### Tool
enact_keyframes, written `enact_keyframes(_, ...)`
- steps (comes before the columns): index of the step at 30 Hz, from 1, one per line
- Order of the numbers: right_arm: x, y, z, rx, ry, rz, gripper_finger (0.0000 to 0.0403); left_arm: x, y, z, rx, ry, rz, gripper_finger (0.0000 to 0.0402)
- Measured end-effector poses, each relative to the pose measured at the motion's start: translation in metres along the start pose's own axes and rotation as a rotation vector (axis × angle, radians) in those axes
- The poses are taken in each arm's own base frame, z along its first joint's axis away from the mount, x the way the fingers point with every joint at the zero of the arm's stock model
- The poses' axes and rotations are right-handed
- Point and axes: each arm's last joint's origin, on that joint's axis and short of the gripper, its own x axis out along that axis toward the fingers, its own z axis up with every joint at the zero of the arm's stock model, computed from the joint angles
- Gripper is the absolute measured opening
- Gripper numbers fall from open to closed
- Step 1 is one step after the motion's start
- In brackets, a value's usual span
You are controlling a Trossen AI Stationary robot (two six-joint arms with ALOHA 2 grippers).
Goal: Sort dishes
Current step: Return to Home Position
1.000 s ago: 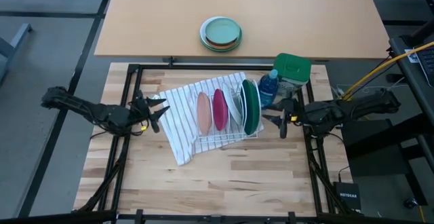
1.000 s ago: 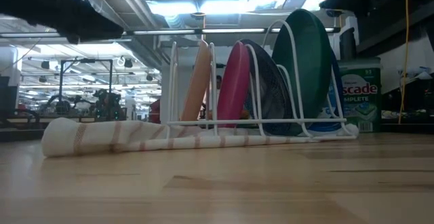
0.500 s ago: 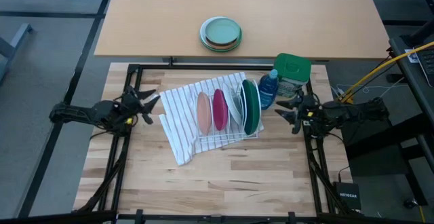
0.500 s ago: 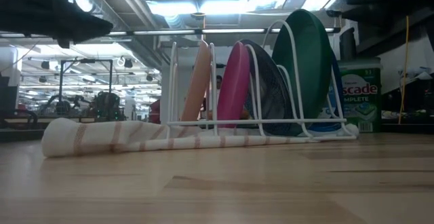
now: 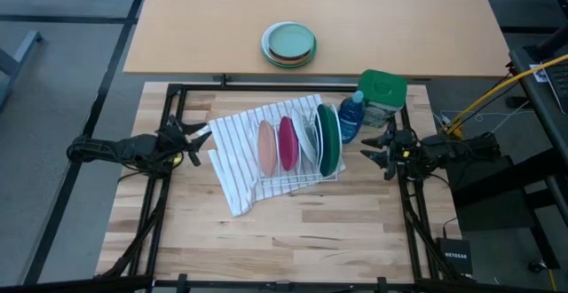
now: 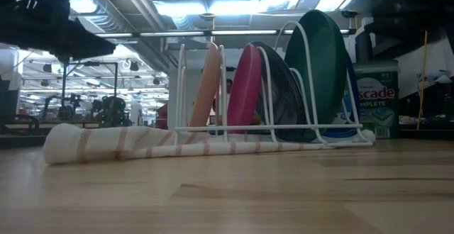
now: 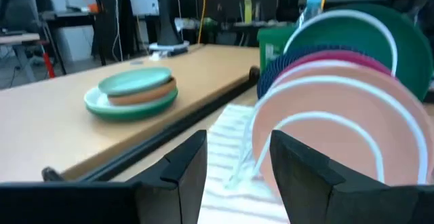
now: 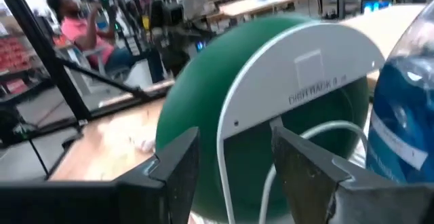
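Observation:
Four dishes stand on edge in a white wire rack (image 5: 297,179) on a striped towel (image 5: 235,151): a salmon-pink plate (image 5: 265,147), a magenta plate (image 5: 287,143), a dark blue bowl (image 6: 284,99) and a large dark green plate (image 5: 328,139). My left gripper (image 5: 197,138) is open and empty at the towel's left edge. My right gripper (image 5: 373,146) is open and empty, right of the green plate. The left wrist view shows the pink plate (image 7: 339,136) close ahead; the right wrist view shows the green plate (image 8: 285,102).
A blue bottle (image 5: 351,114) and a green-lidded tub (image 5: 383,91) stand behind the rack's right end. A stack of pale green plates (image 5: 288,43) sits on the tan table beyond. A person in pink (image 8: 74,30) shows far off in the room.
Both grippers have drawn back from the rack toward the table's outer edges, the left one to the left, the right one to the right, and are still moving. The dishes, rack and towel have stayed in place.

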Motion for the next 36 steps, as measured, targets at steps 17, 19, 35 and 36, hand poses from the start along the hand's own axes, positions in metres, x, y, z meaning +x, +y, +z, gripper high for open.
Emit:
enact_keyframes(17,0.015,-0.005,-0.041,-0.029,0.096,-0.030,0.0186,-0.002,0.002,-0.020,0.044,0.160,0.013,0.0153)
enact_keyframes(19,0.015,-0.005,-0.042,-0.029,0.096,-0.037,0.0186,-0.002,0.002,-0.020,0.038,0.165,0.016,0.0153)
enact_keyframes(35,0.015,-0.005,-0.043,-0.029,0.116,-0.009,0.0186,-0.002,0.002,-0.021,0.036,0.166,0.016,0.0153)
enact_keyframes(36,0.015,-0.005,-0.043,-0.029,0.116,-0.009,0.0186,-0.002,0.002,-0.021,0.036,0.166,0.016,0.0153)
